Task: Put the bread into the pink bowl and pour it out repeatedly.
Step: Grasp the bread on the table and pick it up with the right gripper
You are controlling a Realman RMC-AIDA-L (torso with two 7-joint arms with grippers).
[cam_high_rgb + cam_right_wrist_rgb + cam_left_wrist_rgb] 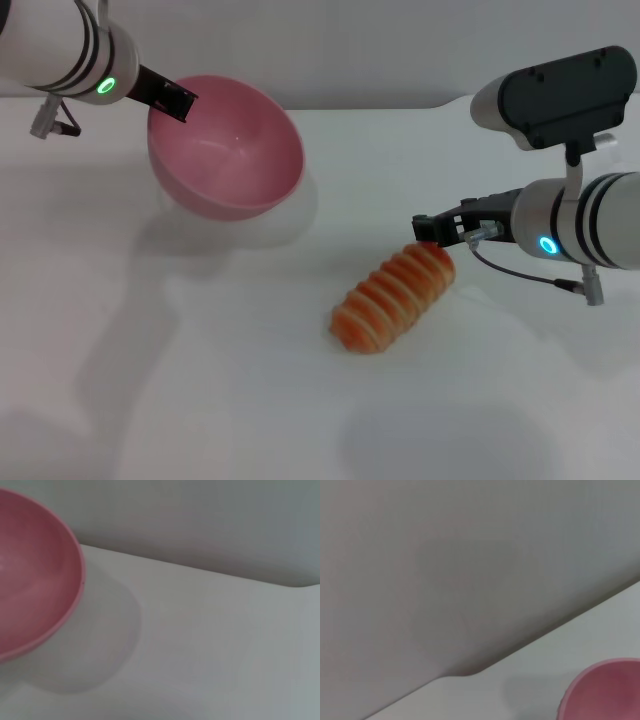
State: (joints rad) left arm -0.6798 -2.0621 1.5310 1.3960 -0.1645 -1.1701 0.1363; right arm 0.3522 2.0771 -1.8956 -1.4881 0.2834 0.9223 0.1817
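Head view: pink bowl (pixel 226 147) sits in the upper left of the frame, tipped so its opening faces the lower right, and it is empty inside. The left hand (pixel 172 100) comes in from the upper left corner and is clamped on the bowl's upper left rim; the bowl looks lifted and tilted, with its shadow on the white worktop (pixel 200 380) below it. The bread (pixel 394 298) lies flat on the worktop at centre right, well apart from the bowl, long axis running from lower left to upper right, orange striped side up. The right hand (pixel 430 230) reaches in from the right edge, fingertips just above and beside the upper right end of the bread; contact unclear, and I cannot tell how far its fingers are apart. Left wrist view: only a slice of the bowl rim (pixel 605 690) at the lower right corner, with the worktop edge and a grey wall behind; no fingers visible. Right wrist view: the bowl (pixel 35 580) fills the upper left, opening towards the camera, shadow on the worktop below it; no bread and no fingers in this view.
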